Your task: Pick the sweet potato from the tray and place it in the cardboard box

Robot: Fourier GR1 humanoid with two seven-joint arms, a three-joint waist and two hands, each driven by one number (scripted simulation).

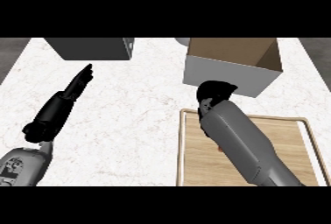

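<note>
Right forearm crosses the wooden tray (pixel 194 166), its hand (pixel 215 92) curled just short of the cardboard box (pixel 226 74).
Whether it holds the sweet potato cannot be told; only a reddish sliver (pixel 220 150) shows beside the forearm. Left hand (pixel 81 81) rests straight-fingered on the marble counter (pixel 129 122).
</note>
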